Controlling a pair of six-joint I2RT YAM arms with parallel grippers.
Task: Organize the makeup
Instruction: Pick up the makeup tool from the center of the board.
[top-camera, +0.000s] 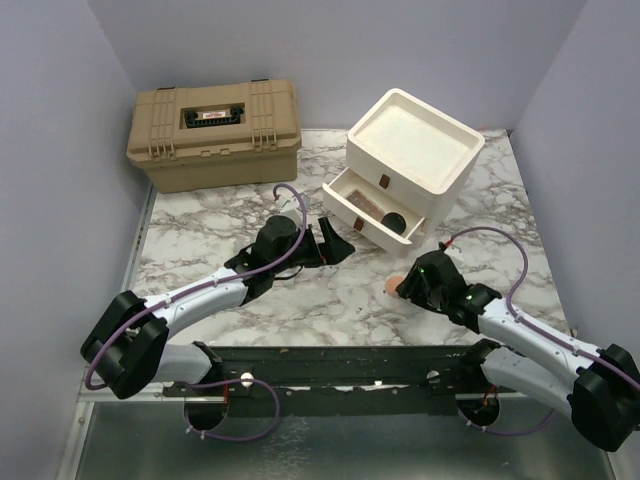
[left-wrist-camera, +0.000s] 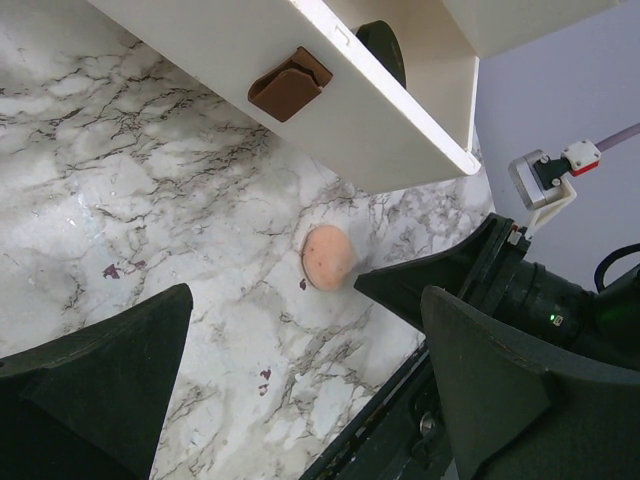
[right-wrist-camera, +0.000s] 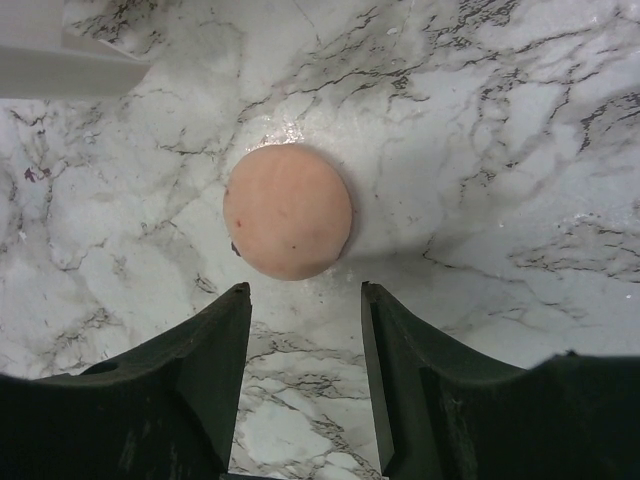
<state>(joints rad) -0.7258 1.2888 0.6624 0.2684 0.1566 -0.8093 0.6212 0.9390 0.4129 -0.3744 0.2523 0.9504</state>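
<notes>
Now, right gripper (right-wrist-camera: 305, 290): my jaws apart.
Peach compact (right-wrist-camera: 288, 210): just beyond my fingertips, on the table (right-wrist-camera: 500, 150).
Left gripper (left-wrist-camera: 305, 300): spread wide.

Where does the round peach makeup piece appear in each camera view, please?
Top external: round peach piece lies on the marble right of centre, at the right gripper's tip.
Left wrist: centre, below the drawer front.
Right wrist: centre, just beyond the fingertips.
Shared landmark: the right gripper beside it.
</notes>
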